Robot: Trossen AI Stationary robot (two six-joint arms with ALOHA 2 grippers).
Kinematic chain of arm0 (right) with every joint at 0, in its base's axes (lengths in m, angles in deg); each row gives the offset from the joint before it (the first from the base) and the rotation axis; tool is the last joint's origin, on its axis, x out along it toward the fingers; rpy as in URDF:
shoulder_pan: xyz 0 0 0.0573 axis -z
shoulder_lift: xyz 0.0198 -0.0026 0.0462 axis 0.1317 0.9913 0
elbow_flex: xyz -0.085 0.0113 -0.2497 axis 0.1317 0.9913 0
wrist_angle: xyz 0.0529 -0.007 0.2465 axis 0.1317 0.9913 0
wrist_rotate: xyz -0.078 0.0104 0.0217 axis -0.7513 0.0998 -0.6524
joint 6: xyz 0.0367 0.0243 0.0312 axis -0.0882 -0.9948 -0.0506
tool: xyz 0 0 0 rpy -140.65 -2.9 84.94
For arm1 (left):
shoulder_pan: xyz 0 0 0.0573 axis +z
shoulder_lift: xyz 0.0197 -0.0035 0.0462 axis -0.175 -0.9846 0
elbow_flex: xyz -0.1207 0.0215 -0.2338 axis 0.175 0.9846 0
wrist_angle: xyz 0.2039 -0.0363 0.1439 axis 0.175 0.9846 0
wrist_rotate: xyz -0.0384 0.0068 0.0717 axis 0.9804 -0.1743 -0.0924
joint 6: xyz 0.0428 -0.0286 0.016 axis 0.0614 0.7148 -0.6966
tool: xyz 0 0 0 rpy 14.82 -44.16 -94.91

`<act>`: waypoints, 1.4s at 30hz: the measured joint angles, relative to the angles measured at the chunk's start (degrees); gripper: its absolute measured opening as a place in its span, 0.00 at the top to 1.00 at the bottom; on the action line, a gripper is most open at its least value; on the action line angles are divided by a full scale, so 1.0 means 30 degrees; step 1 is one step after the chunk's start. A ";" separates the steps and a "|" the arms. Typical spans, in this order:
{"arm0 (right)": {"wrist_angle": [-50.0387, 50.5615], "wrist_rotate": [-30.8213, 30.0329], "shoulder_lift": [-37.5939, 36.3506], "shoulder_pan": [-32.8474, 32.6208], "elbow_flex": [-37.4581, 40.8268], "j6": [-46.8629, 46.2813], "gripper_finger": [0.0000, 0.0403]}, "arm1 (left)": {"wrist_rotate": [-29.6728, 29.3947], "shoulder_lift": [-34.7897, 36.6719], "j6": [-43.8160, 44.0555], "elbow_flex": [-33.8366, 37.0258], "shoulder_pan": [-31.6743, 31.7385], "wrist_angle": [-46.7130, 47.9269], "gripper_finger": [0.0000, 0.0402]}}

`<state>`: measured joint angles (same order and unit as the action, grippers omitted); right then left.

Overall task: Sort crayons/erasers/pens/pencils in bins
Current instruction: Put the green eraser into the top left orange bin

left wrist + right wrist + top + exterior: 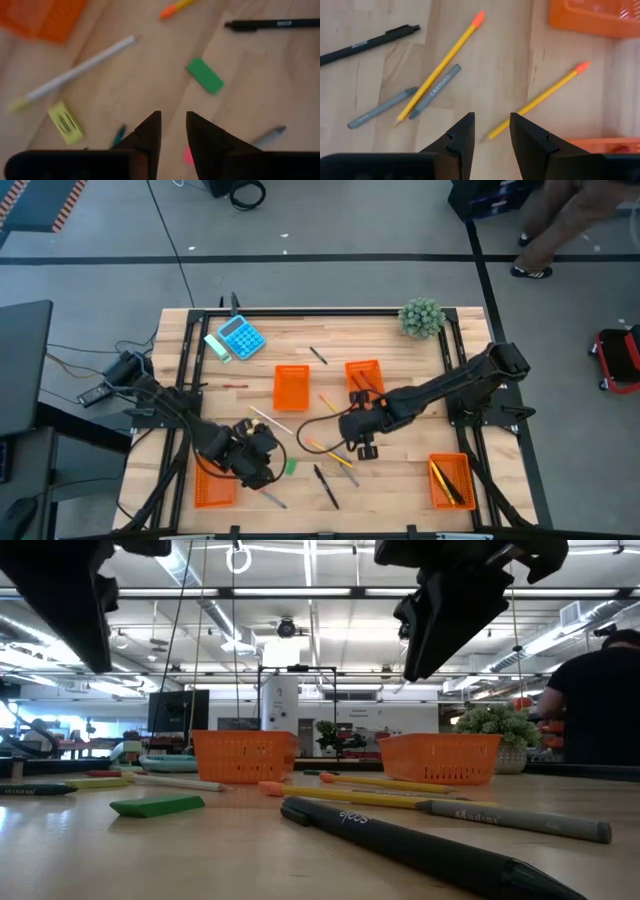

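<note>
My left gripper (173, 131) hangs open above the near left of the table (400, 490). A green eraser (204, 75), a yellow eraser (65, 121), a white pencil (75, 72) and a black pen (272, 23) lie flat below it. My right gripper (491, 127) hangs open over the table's middle. Below it lie two yellow pencils (437, 70) (535, 100) with orange ends and two grey crayons (435, 90) (380, 107). One pencil's point shows between the right fingers, on the wood far beneath them. In the low view both grippers (60, 600) (450, 610) are well above the table.
Four orange bins stand at the middle (291, 387), the far middle (365, 375), the near left (213, 485) and the near right (450, 480). A blue calculator (240, 337) and a small green plant (421, 317) sit at the far edge. A person stands beyond the table (600, 700).
</note>
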<state>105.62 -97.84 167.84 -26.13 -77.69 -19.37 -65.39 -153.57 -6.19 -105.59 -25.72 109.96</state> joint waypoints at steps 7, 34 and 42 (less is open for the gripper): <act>0.0048 -0.1754 0.0000 -0.0906 0.0236 -0.0230 0.68 | -0.1002 -0.1305 -0.1170 0.0008 0.1390 -0.0654 0.62; 0.3168 -0.2105 0.0000 -0.3618 0.3402 -0.9809 0.68 | -0.0191 -0.5557 -0.0131 -0.0219 0.0393 -0.6267 0.46; 0.2985 -0.3181 0.0000 -0.4320 0.3402 -1.2131 0.68 | -0.0818 -0.5632 -0.0804 -0.0211 0.0082 -0.5986 0.49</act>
<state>114.57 -107.38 167.84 -39.09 -67.48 -55.76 -67.85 -170.47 -8.60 -106.23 -25.47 92.00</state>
